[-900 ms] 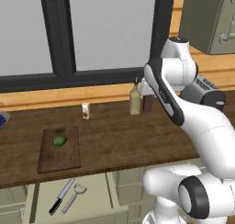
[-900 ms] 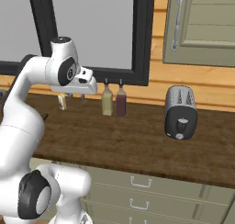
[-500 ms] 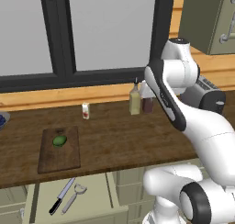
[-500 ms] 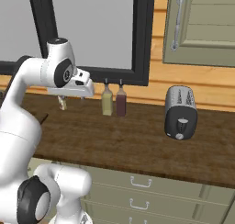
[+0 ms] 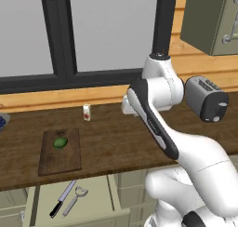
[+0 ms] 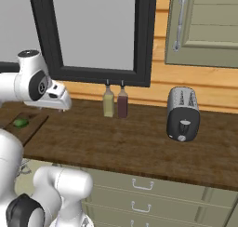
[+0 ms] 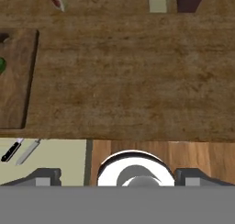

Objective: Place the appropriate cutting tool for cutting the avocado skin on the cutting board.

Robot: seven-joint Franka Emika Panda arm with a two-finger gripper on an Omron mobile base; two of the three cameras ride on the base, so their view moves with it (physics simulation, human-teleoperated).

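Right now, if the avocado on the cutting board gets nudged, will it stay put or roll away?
It would probably roll: the avocado is small and round-oval, resting loose on the flat cutting board with nothing beside it to stop it. Its smooth-looking green skin suggests it could also slip under a light push.

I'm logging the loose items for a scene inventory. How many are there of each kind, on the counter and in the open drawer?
Cutting board: 1
Avocado: 1
Knife: 1
Peeler: 1
Bottles: 2, yellow-green bottle and dark brown bottle
Small shaker: 1
Toaster: 1
Bowl: 1
Total: at least 9
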